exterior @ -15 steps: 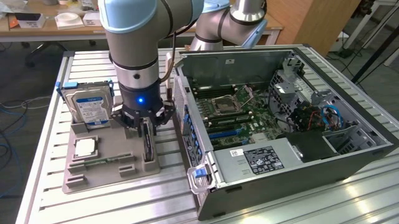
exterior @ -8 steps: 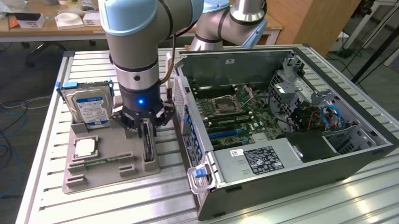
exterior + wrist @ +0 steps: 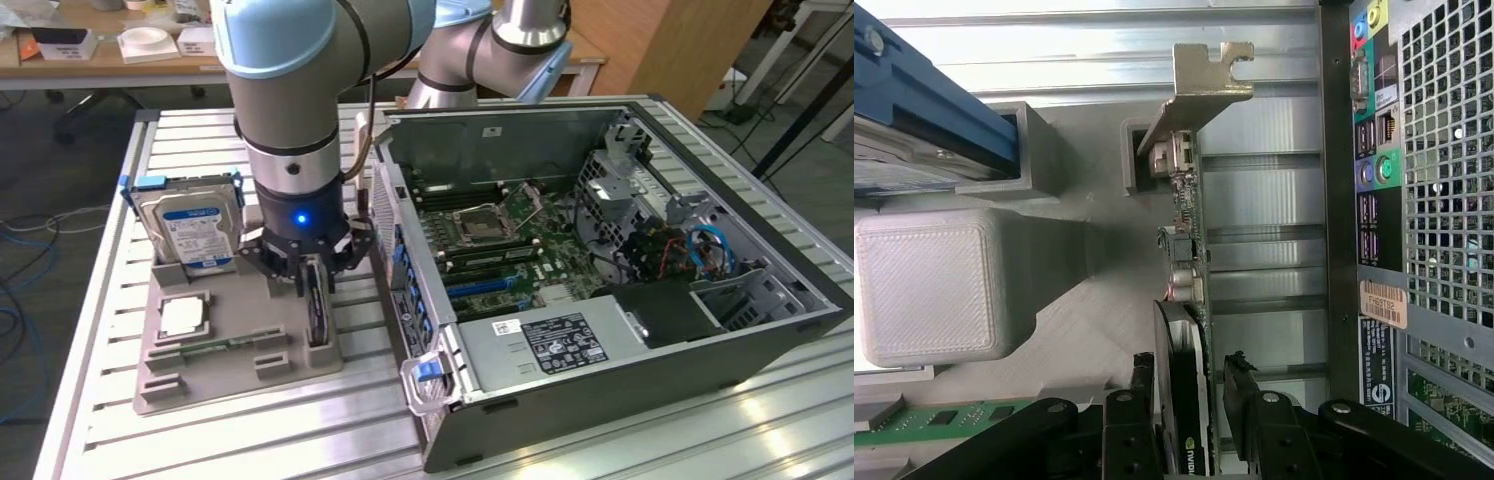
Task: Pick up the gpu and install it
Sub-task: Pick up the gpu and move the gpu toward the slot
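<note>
Wrist view: my gripper (image 3: 1189,378) hangs over the gpu (image 3: 1186,250), its 2 black fingers (image 3: 1142,388) part open, 1 on each flat side of the card. A gap shows between the card and 1 finger, so I am straddling it, not clamping it. The gpu is 1 thin, flat, dark green board standing on its long edge in a slot of the matte grey holder (image 3: 1084,300), with 1 bent silvery metal bracket (image 3: 1204,85) at its far end.

From the exterior view, the holder (image 3: 227,375) is 1 blocky tray on a table (image 3: 334,425) of ribbed aluminium slats. It also carries 1 boxy silver hard drive (image 3: 194,232) with a blue-white label, 1 square chip (image 3: 180,317) and 1 narrow green memory stick (image 3: 214,347). 1 open dark computer case (image 3: 747,340) lies just beside the holder, on the exterior view's right.
</note>
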`<state>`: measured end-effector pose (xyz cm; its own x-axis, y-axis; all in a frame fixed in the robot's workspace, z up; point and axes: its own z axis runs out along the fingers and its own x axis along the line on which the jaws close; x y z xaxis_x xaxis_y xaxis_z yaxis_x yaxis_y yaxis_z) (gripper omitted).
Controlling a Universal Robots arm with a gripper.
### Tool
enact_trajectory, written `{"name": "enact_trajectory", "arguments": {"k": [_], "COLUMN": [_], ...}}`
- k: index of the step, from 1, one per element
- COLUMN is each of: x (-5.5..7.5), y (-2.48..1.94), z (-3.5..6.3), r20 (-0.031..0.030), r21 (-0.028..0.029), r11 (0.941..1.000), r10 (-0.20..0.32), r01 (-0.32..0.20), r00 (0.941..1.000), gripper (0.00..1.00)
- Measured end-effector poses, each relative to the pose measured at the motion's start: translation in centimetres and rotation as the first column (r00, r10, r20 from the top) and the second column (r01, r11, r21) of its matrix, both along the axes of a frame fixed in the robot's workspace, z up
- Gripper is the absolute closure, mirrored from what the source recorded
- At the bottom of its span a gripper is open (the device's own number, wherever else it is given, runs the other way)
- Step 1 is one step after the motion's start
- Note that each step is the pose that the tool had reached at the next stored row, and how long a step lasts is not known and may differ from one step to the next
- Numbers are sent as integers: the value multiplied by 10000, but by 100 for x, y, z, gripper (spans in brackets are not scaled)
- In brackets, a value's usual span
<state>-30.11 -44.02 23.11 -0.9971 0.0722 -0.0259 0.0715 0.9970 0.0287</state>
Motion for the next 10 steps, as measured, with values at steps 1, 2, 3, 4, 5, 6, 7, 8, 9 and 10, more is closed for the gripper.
{"name": "enact_trajectory", "arguments": {"k": [1, 2, 3, 4, 5, 6, 7, 8, 9, 10], "x": [0, 0, 0, 0, 0, 0, 0, 0, 0, 0], "y": [0, 0, 0, 0, 0, 0, 0, 0, 0, 0], "z": [0, 0, 0, 0, 0, 0, 0, 0, 0, 0], "r20": [0, 0, 0, 0, 0, 0, 0, 0, 0, 0], "r21": [0, 0, 0, 0, 0, 0, 0, 0, 0, 0], "r11": [10000, 10000, 10000, 10000, 10000, 10000, 10000, 10000, 10000, 10000], "r10": [0, 0, 0, 0, 0, -1, 0, 0, 0, 0], "r01": [0, 0, 0, 0, 0, 1, 0, 0, 0, 0], "r00": [10000, 10000, 10000, 10000, 10000, 10000, 10000, 10000, 10000, 10000], "gripper": [58, 60, 60, 67, 67, 67, 67, 67, 67, 67]}}
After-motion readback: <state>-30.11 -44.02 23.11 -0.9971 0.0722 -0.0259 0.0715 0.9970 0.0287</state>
